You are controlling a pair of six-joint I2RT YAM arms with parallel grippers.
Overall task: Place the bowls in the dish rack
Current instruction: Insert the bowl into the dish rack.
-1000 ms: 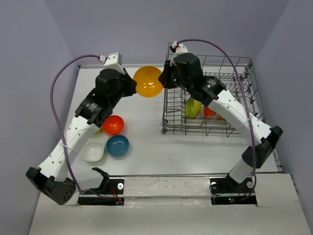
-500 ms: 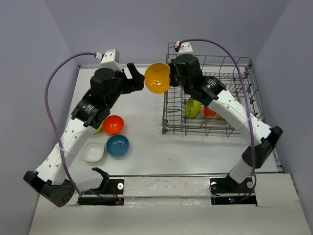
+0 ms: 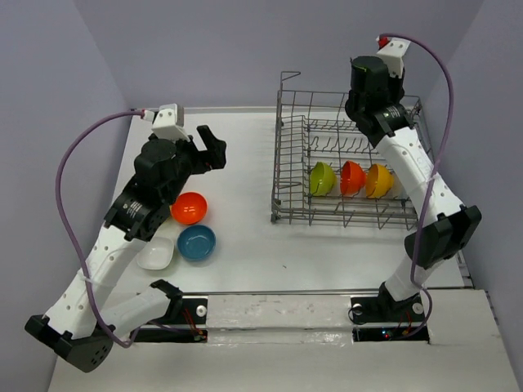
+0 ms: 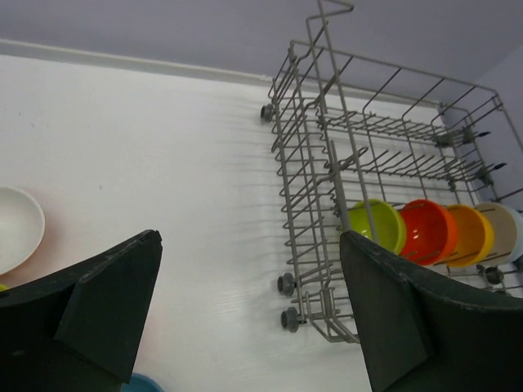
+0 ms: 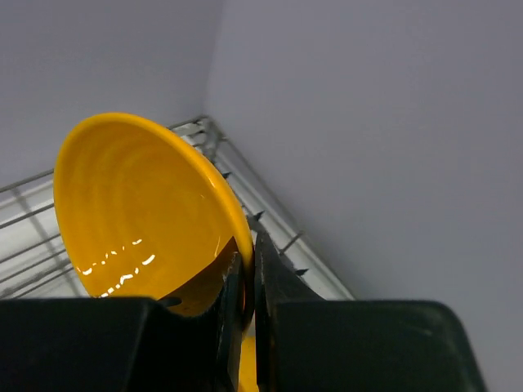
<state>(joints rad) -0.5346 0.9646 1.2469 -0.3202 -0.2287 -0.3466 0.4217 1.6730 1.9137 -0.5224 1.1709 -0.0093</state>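
- While its rim is clamped between the fingers of the right gripper (image 5: 248, 249), the held orange-yellow bowl (image 5: 139, 204) is kept on edge, prob. so it can be slotted between tines.
- It is carried high over the far right part of the dish rack (image 3: 280, 175) and is not yet set down.
- A lime green bowl (image 3: 323, 178), a racked red-orange bowl (image 3: 352, 177) & a racked orange-yellow bowl (image 3: 379, 180) are stood on edge in a row along the near side. A whitish bowl (image 4: 505, 233) is seen just right of them.
- The left gripper (image 4: 249, 241) is held w/ fingers wide apart & nothing in them, above the table (image 3: 245, 237) left of the rack.
- A loose red-orange bowl (image 3: 189, 207), a blue bowl (image 3: 196, 242) & a squarish white bowl (image 3: 155, 254) are left at near left, still to be loaded.
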